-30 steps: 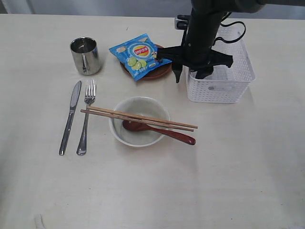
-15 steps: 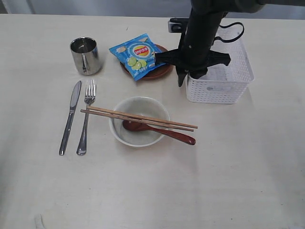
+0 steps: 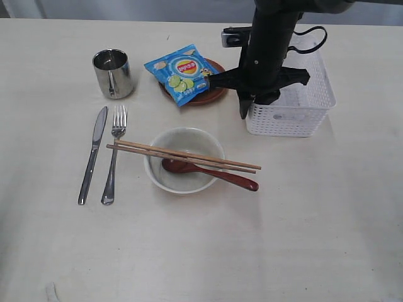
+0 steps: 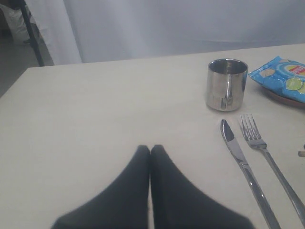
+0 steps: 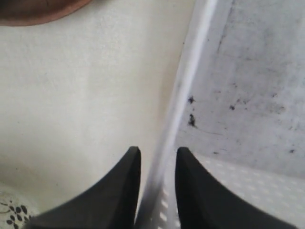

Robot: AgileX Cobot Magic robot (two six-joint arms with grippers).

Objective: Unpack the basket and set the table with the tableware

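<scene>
The white basket (image 3: pixel 296 116) stands at the back right of the table (image 3: pixel 252 251), nothing showing inside it. My right gripper (image 3: pixel 254 104) straddles its left wall, one finger outside and one inside. In the right wrist view this gripper (image 5: pixel 157 155) is part open around the basket's rim (image 5: pixel 190 71). On the table lie the knife (image 3: pixel 92 154) and fork (image 3: pixel 113 154). The mug (image 3: pixel 113 73) stands behind them. Chopsticks (image 3: pixel 182 155) rest across the bowl (image 3: pixel 182 135), with the spoon (image 3: pixel 214 173) in it. My left gripper (image 4: pixel 150 149) is shut on nothing, left of the knife (image 4: pixel 243 164).
A blue chip bag (image 3: pixel 182 72) lies on the brown plate (image 3: pixel 211 95), just left of the basket. The plate's edge (image 5: pixel 38 9) shows in the right wrist view. A black cable loops over the basket's far side.
My right gripper has come slightly forward along the basket's left wall. The basket has shifted a little. The tableware has not moved.
</scene>
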